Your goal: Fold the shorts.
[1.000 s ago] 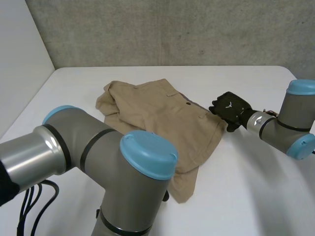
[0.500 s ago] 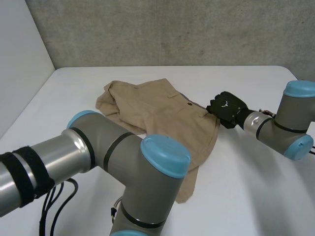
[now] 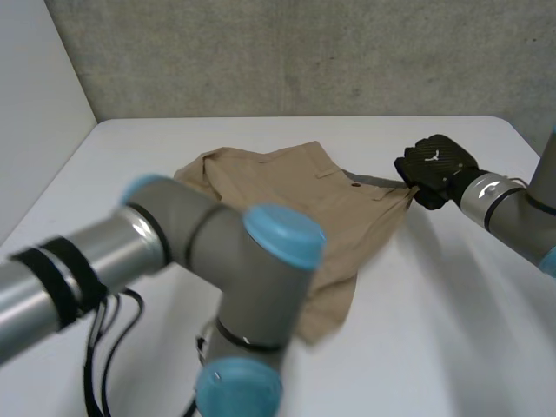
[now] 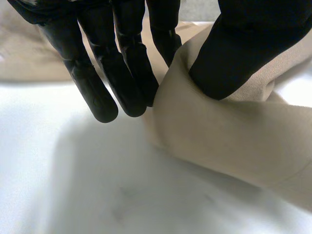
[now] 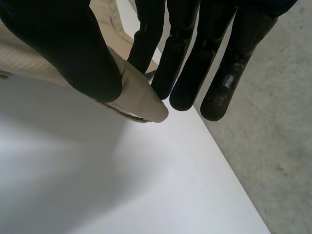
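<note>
Tan shorts point(image 3: 287, 191) lie across the middle of the white table point(image 3: 452, 313), waistband toward the right. My right hand point(image 3: 434, 165) is shut on the waistband's right corner, lifted well above the table. In the right wrist view the thumb point(image 5: 68, 53) pinches that tan corner point(image 5: 139, 102) against the fingers point(image 5: 180, 63). In the left wrist view my left hand point(image 4: 234, 53) pinches a thick edge of the shorts point(image 4: 219, 136) between thumb and fingers point(image 4: 122, 73), close above the table. In the head view my left arm point(image 3: 191, 261) covers the near end of the shorts.
The table's back edge point(image 5: 229, 165) runs close by the right hand, with the grey wall point(image 5: 273, 126) beyond it. A grey wall point(image 3: 304, 52) stands behind the table. Bare white tabletop lies in front of and to the right of the shorts.
My right hand closed on the waistband corner and pulled it up and to the right, stretching the shorts. My left arm stayed across the near side, and its hand closed on the cloth.
</note>
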`<state>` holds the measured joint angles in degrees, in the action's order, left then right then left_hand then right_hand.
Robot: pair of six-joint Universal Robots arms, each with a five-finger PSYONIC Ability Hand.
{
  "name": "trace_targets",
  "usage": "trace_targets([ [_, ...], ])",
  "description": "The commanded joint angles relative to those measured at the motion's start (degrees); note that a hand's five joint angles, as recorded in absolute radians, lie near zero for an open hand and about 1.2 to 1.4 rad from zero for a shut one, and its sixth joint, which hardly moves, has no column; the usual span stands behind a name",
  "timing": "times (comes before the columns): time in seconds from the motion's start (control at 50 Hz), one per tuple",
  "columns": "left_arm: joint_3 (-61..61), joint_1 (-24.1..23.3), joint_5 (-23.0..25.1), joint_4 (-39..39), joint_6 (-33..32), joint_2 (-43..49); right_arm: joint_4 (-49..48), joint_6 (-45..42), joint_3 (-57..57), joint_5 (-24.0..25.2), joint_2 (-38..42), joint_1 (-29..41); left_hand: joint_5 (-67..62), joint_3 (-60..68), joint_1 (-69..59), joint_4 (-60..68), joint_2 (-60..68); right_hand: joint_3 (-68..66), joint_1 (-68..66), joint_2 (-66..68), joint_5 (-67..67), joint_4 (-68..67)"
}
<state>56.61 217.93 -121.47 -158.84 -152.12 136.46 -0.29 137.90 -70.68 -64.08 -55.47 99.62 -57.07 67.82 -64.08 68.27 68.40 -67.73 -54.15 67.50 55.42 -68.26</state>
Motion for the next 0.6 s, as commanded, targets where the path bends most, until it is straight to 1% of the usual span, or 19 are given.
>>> trace_targets([
  [0.02,-0.36,7.94,0.97,0.55,-24.57,-9.88,9.68,0.97,-2.0,-2.63,-5.78,0.57,-12.93,12.18,-15.92,11.73,11.6,-12.27,-25.85,12.5,14.58,-11.74],
  [0.08,0.16,9.36,2.46,0.2,-33.65,-11.48,14.78,1.23,-4.11,-2.45,-7.63,1.19,-12.93,12.18,-15.92,11.73,11.6,-12.27,-25.85,12.5,14.58,-11.74],
  [0.1,0.25,9.97,4.29,0.02,-39.08,-12.09,16.01,1.41,-4.72,-2.45,-8.07,1.45,-12.93,12.18,-15.92,11.73,11.6,-12.27,-25.85,12.5,14.58,-11.74],
  [0.16,0.43,10.5,7.2,0.81,-46.41,-13.32,18.92,3.33,-7.01,-2.27,-9.65,3.99,-12.93,12.18,-15.92,11.73,11.6,-12.27,-25.85,12.5,14.58,-11.74],
  [0.18,1.04,10.5,8.95,0.9,-50.69,-13.85,19.36,3.95,-7.53,-2.36,-9.91,4.52,-11.95,11.21,-14.94,10.75,10.63,-12.27,-25.85,12.5,14.58,-11.74],
  [0.24,3.41,11.03,10.99,0.29,-55.99,-14.47,20.15,6.67,-9.47,-2.54,-10.09,5.93,-11.11,10.36,-14.09,9.91,9.78,-12.27,-25.85,12.5,14.58,-11.74],
  [0.26,5.24,11.64,11.77,-0.24,-58.88,-14.73,20.06,7.2,-9.99,-2.54,-10.18,6.11,-4.77,4.03,-7.76,3.58,3.45,-12.27,-25.85,12.5,14.58,-11.74],
  [0.28,6.05,11.9,12.13,-0.59,-60.04,-14.82,19.8,8.17,-11.31,-2.36,-10.18,6.37,0.29,-1.03,-2.7,-1.48,-1.61,-12.27,-25.85,12.5,14.58,-11.74],
  [0.32,7.72,12.61,12.57,-1.47,-61.63,-14.82,19.54,8.87,-12.37,-2.1,-10.18,6.46,10.05,-10.79,7.06,-11.25,-11.37,-12.27,-25.85,12.5,14.58,-11.74],
  [0.34,9.38,12.78,12.66,-2.43,-62.42,-14.39,18.93,9.92,-13.24,-2.01,-10.18,6.72,17.42,-18.16,14.43,-18.62,-18.75,-12.27,-25.85,12.5,14.58,-11.74],
  [0.4,11.85,12.79,12.57,-4.11,-62.42,-14.12,16.91,12.56,-14.65,-2.19,-10.01,7.08,26.38,-27.13,23.39,-27.58,-27.71,-12.27,-25.85,12.5,14.58,-11.74],
  [0.42,13.33,12.61,12.57,-5.24,-62.42,-14.12,14.9,14.92,-15.62,-2.27,-10.0,7.16,31.91,-32.65,28.92,-33.1,-33.23,-12.27,-25.85,12.5,14.58,-11.74],
  [0.48,15.19,12.26,12.31,-6.83,-62.07,-14.21,11.02,18.18,-17.46,-2.54,-10.0,6.9,33.81,-34.55,30.82,-35.01,-35.13,-12.27,-25.85,12.5,14.58,-11.74],
  [0.54,17.3,12.17,11.0,-10.34,-59.97,-15.52,6.54,20.83,-19.66,-3.94,-10.09,6.46,35.82,-36.57,32.84,-37.02,-37.15,-12.27,-25.85,12.5,14.58,-11.74],
  [0.56,18.61,12.26,9.16,-12.7,-56.66,-17.35,5.75,21.27,-20.02,-4.29,-10.09,6.46,37.0,-37.74,34.01,-38.19,-38.32,-12.27,-25.85,12.5,14.58,-11.74],
  [0.6,20.11,12.35,6.61,-14.91,-51.64,-20.52,4.16,21.8,-21.07,-5.52,-10.18,6.46,37.01,-37.75,34.02,-38.2,-38.33,-12.27,-25.85,12.5,14.58,-11.74],
])
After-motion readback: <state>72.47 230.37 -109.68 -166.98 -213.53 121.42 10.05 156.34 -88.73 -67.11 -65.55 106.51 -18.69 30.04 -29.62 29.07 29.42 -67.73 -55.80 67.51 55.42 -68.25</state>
